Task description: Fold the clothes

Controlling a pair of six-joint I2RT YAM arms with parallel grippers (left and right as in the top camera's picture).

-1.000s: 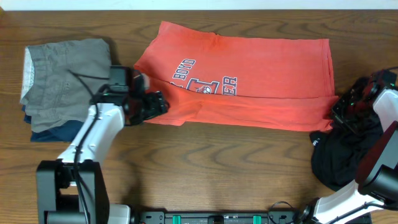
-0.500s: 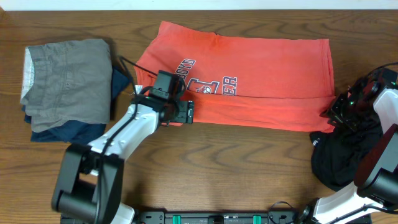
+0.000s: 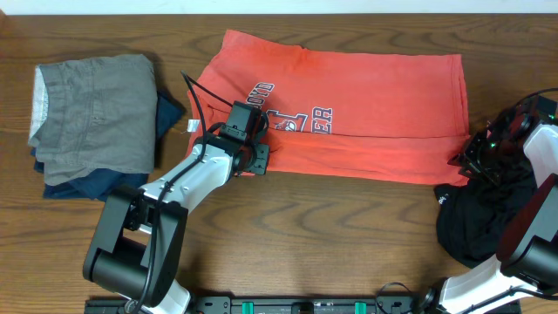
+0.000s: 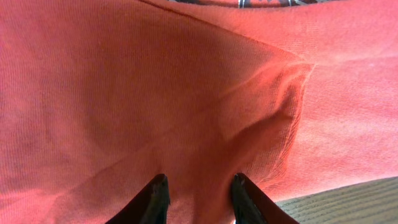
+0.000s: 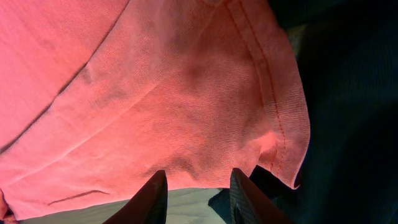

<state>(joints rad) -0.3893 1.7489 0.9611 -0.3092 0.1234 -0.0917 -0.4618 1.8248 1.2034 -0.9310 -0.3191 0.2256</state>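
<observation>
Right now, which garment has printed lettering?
The coral-red T-shirt spread mid-table; the folded grey garment at left is plain and the black garment at right has just a small white mark.

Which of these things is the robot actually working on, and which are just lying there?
Part of the job: coral-red T-shirt, spread flat; left gripper; right gripper.
Lying about: crumpled black garment; folded grey-and-navy pile; wooden table.
</observation>
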